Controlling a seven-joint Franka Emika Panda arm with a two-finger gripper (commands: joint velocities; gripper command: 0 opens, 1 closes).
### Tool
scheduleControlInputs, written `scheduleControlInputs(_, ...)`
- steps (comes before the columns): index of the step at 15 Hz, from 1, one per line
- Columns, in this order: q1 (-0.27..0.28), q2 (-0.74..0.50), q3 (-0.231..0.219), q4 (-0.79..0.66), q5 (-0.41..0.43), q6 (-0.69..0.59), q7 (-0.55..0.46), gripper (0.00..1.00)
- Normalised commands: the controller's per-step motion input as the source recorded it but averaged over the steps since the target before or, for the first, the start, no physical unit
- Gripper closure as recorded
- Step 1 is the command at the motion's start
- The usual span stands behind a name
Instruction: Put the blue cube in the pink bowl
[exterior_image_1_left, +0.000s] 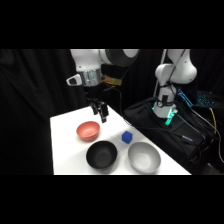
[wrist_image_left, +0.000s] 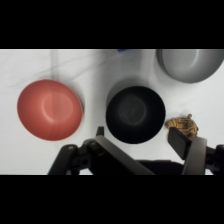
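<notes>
Fingers of the gripper (exterior_image_1_left: 102, 113) stand apart and hold nothing, raised above the table (exterior_image_1_left: 65, 150) behind the pink bowl (exterior_image_1_left: 88, 131), likely for a clear look; the blue cube (exterior_image_1_left: 127, 136) sits between the black bowl (exterior_image_1_left: 101, 155) and grey bowl (exterior_image_1_left: 144, 156)

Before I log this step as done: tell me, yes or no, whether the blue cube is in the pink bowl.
No, in the side view the cube sits on the table, apart from the pink bowl.
</notes>
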Motion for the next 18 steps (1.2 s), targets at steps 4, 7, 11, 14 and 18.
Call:
scheduleControlInputs(4, -0.009, -0.09, 0.032, -0.1, -0.019, 0.04, -0.01, 0.0)
scheduleControlInputs(7, -0.004, -0.26, 0.028, -0.29, -0.051, 0.08, -0.02, 0.0)
scheduleControlInputs(11, 0.002, -0.42, 0.032, -0.44, -0.069, 0.12, -0.06, 0.0)
scheduleControlInputs(14, 0.005, -0.4, 0.023, -0.49, -0.108, 0.19, -0.09, 0.0)
scheduleControlInputs(18, 0.001, -0.32, 0.018, -0.53, -0.096, 0.37, -0.16, 0.0)
